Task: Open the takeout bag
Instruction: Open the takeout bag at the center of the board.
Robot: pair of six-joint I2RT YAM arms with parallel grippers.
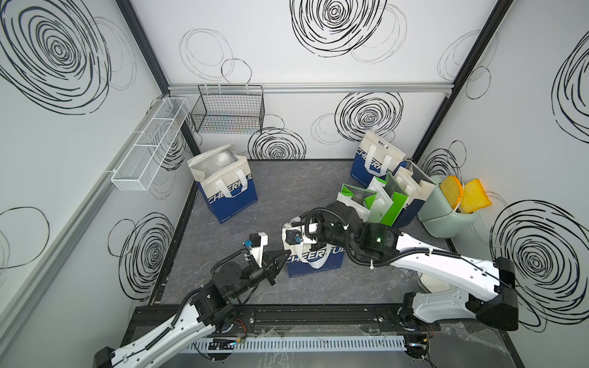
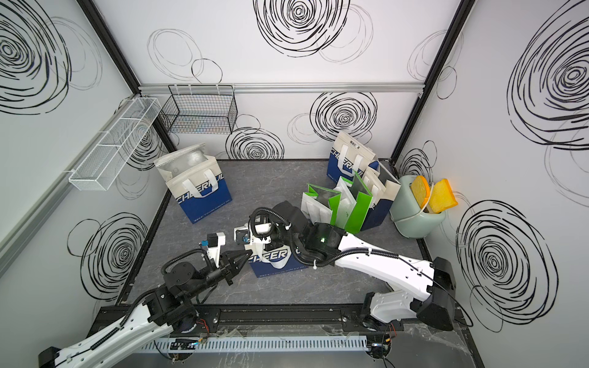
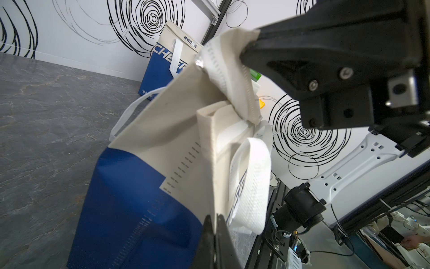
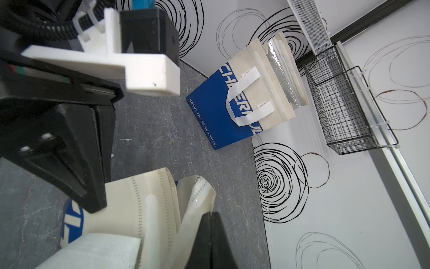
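— Where is your takeout bag [image 1: 318,270]?
— Upright at the front middle of the desk [image 1: 287,197], between your arms, blue base down.
— And your hands?
— Your left hand [image 3: 215,220] is clenched on the cream fabric at the bag's side edge; your right hand [image 4: 211,217] is clamped on the fabric at its mouth.

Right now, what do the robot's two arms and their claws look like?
The left arm and right arm have white shells with black joints. Each carries black ribbed cable outside. The left claw and right claw are black, tapered wedges with white camera brackets. A green light glows on the right arm.
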